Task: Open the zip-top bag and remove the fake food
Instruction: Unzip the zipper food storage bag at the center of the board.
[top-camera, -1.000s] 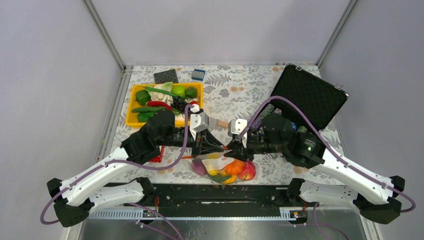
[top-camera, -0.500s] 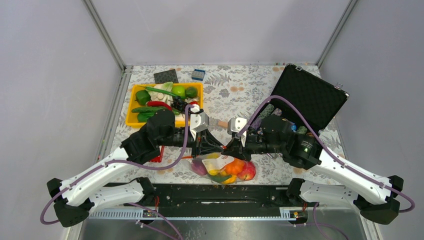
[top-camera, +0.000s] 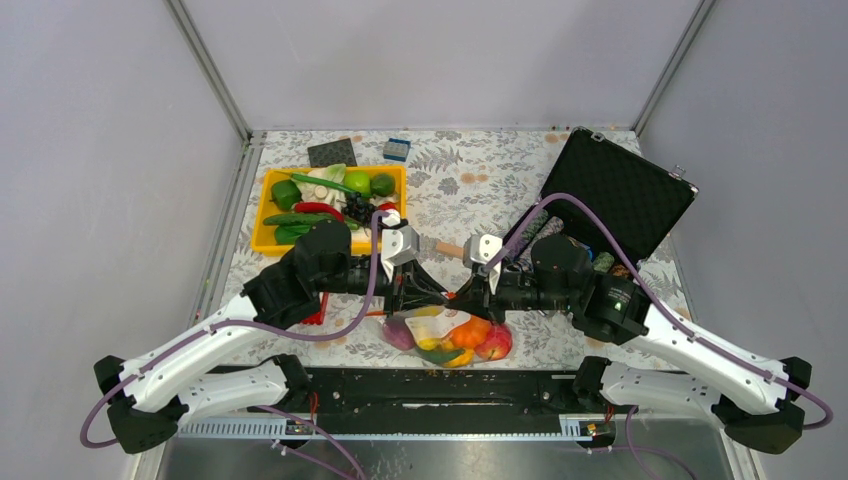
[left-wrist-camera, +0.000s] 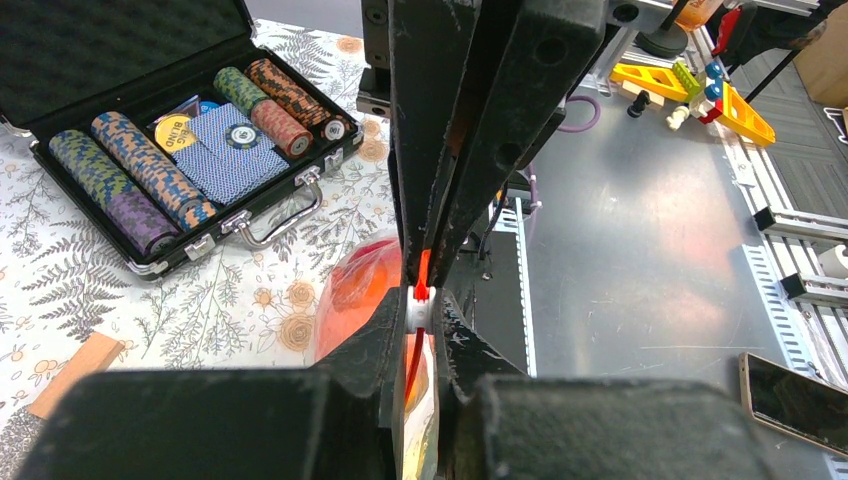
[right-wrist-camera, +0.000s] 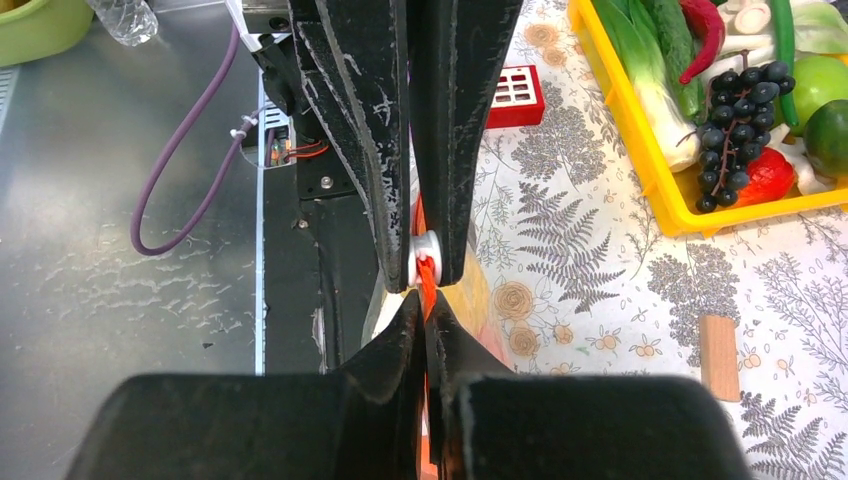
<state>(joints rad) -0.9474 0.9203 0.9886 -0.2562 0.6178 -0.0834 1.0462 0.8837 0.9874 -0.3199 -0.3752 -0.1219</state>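
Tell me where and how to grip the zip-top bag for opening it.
Probably the red-orange zip strip: the one straight, firm edge, thin enough to pinch flat. Come in level from either end, as the left end effector and right end effector do, the left on the white slider, the right on the strip right beside it.

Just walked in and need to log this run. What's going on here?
The left tool and the right tool face each other, the left shut on the white slider, the right on the red-orange zip strip of the zip-top bag. The fake food is inside the bag; none has been taken out yet.
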